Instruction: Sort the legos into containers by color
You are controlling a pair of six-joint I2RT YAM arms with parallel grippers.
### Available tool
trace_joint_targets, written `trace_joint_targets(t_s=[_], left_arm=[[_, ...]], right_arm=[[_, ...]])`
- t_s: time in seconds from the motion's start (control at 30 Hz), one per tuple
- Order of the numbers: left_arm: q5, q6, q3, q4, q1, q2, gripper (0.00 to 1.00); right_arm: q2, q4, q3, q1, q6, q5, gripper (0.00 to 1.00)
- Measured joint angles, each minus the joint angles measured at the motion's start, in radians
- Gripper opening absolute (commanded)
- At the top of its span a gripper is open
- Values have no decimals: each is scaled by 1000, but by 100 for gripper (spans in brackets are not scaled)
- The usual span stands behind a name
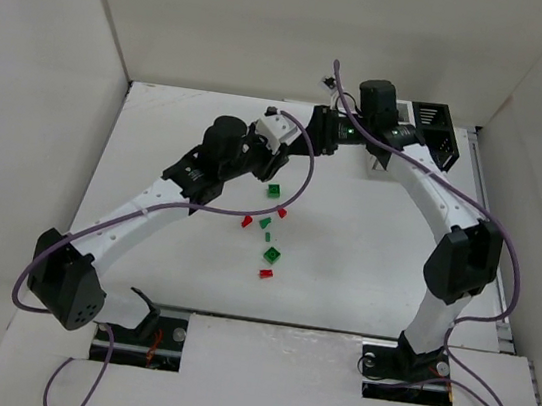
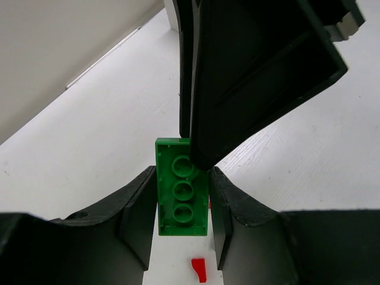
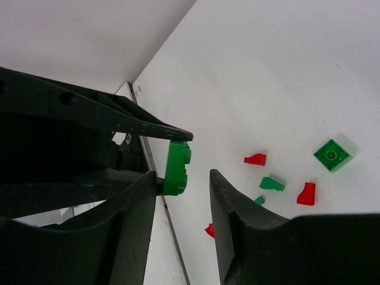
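Step in hand: a mid-air hand-over, by my reading. The green brick (image 2: 181, 205) goes from the left end effector (image 2: 182, 175) to the right end effector (image 3: 183, 176), above the table (image 1: 372, 278).
Left end effector: nearly shut, its two fingers pinching the green brick by its long sides, hollow underside facing up the wrist.
Right end effector: jaws partly open and set either side of the same brick. One finger lies at or against it and the other shows a clear gap (so no grip of its own that I can see).
Green brick: off the table, between both pairs of fingers, left of the table's middle and well apart from the bins.
Loose legos (image 1: 272, 255): a small scatter of red and green pieces on the table, just nearer the arm bases than the two end effectors, none of them touched.
Black container (image 1: 435, 125): at the far right corner, behind the right arm. I cannot tell which bin takes green.
Next move calls for: the right jaws to shut square on the brick's free part before the left lets go, then a carry to the far right.
Risk: if the left releases too soon, the small brick drops or twists.
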Motion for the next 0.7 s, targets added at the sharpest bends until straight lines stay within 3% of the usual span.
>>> trace_joint_targets(t_s=[0.23,0.3,0.5,0.53,0.63,0.67,0.7], left_arm=[[-1,0,-6,11,0,-2,1],[-2,0,-6,13,-2,-2,1],[-20,7,-7,9,-3,-2,1],[-25,9,-7,8,-4,-2,3],[-34,11,-7,0,-6,-2,8],[-36,11,-7,0,-7,-2,14],[-39,11,-7,0,-8,-2,26]], right_arm=[[24,-1,6,1,3,0,44],[24,0,8,5,5,-1,38],[28,0,22,25,5,9,6],[30,-1,22,25,8,11,0],[36,0,22,26,15,10,0],[36,1,22,26,15,10,0],[36,3,22,26,15,9,0]])
